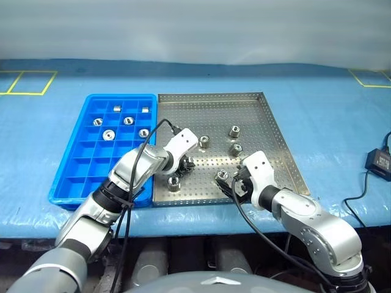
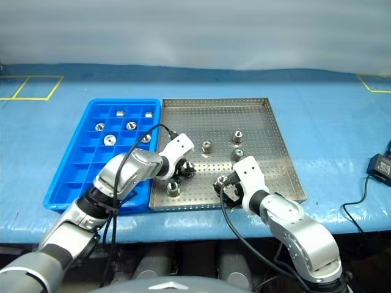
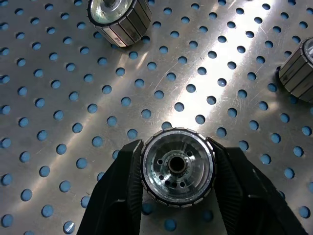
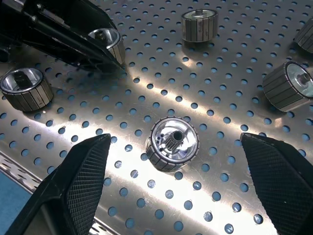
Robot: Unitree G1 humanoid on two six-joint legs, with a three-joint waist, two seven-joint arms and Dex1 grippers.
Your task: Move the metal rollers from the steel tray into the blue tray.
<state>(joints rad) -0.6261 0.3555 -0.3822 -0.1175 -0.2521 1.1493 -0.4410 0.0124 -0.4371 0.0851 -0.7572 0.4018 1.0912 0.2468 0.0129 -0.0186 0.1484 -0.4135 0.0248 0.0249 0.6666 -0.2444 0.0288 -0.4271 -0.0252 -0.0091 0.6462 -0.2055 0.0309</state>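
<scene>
On the blue table (image 1: 317,122) sits the steel tray (image 1: 275,131), blue tray (image 1: 70,183) beside it holding six rollers (image 1: 109,135). Left gripper (image 3: 177,169), angled down over the steel tray's near part, clamps a roller (image 3: 178,166). Right gripper (image 4: 171,183) slants down, fingers (image 4: 80,181) spread wide around another roller (image 4: 172,143), not touching.

A blue-covered desk (image 1: 317,122) fills the frame, bearing the blue tray (image 1: 70,183) at centre left, touching the steel tray (image 1: 278,131) at centre. A small black box (image 1: 379,162) with a cable lies at right; yellow tape lines (image 1: 27,82) mark the upper corners.
</scene>
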